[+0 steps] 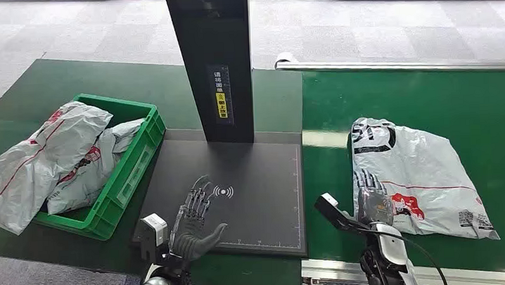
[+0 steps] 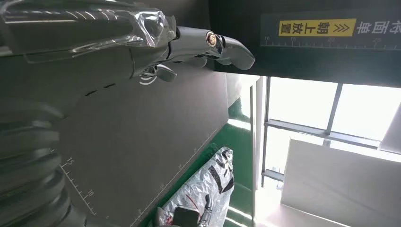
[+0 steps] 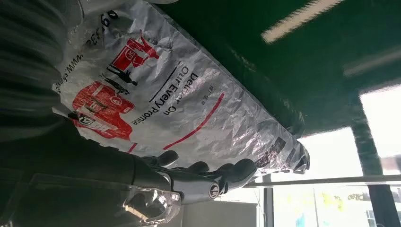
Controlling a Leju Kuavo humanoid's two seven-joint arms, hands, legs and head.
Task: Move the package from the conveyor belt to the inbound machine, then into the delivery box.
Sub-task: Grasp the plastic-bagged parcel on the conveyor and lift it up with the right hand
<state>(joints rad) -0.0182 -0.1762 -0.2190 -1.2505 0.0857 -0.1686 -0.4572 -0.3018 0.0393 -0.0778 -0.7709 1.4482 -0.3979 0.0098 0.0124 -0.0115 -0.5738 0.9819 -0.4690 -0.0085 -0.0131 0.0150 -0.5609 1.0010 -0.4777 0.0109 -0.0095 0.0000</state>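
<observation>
A grey plastic mail package [image 1: 422, 174] with red and black print lies flat on the green conveyor belt [image 1: 426, 98] at the right. My right hand [image 1: 372, 198] is at the package's near left edge, fingers stretched out over it and holding nothing. The right wrist view has those fingers [image 3: 208, 177] straight, close beside the package [image 3: 189, 104]. My left hand [image 1: 195, 220] hovers open, fingers spread, over the inbound machine's dark platform [image 1: 257, 180]. The green delivery box [image 1: 133, 165] stands at the left. In the left wrist view the package [image 2: 215, 182] lies beyond the platform [image 2: 142, 142].
The machine's black post [image 1: 212, 61] rises at the back of the platform. Two or more grey packages [image 1: 41, 156] fill the delivery box and spill over its left rim. A metal rail [image 1: 393, 65] borders the belt's far side.
</observation>
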